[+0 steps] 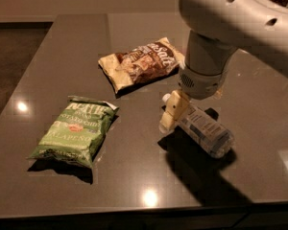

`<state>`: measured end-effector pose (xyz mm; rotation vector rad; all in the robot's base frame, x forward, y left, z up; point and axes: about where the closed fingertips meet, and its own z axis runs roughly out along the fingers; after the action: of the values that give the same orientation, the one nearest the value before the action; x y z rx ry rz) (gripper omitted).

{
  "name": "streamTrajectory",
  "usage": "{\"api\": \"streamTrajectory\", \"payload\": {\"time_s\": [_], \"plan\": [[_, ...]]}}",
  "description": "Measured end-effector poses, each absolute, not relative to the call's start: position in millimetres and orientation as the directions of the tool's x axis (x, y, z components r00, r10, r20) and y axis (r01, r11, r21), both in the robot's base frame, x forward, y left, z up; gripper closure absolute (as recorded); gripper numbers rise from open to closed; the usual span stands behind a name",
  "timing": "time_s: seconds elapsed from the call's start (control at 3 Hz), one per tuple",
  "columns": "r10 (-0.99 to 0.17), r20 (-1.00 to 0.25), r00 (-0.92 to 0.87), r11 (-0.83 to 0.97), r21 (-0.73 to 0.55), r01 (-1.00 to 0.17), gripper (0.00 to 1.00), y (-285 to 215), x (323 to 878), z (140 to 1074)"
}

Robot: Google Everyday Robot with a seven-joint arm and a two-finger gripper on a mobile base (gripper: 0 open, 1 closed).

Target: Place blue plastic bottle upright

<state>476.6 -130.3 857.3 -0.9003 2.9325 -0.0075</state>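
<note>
Dark glossy table [134, 171] w/ three items lying flat: green chip bag [74, 128] front-left, brown chip bag [141, 63] at back, blue plastic bottle [205, 132] on its side, right. Gripper [167, 123] at bottle's cap end.

The bottle [206, 131] is clear and pale bluish, with a ribbed body, a white label printed in blue and a white cap. The cream-yellow gripper [170, 115] hangs just over the bottle's cap end, below a pale grey arm [221, 23]. The table [62, 47] is glossy dark grey-brown with small white glints. On it are a green bag [74, 131] with pale lettering and a red spot, and a brown bag [139, 63] with cream patches and white lettering.
</note>
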Motion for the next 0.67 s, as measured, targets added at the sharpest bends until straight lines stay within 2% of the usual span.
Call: {"api": "streamTrajectory", "payload": {"time_s": [0.67], "plan": [[-0.55,-0.04,-0.834,0.834,0.009,-0.551,0.46,-128.6,477.3,845.8]]}}
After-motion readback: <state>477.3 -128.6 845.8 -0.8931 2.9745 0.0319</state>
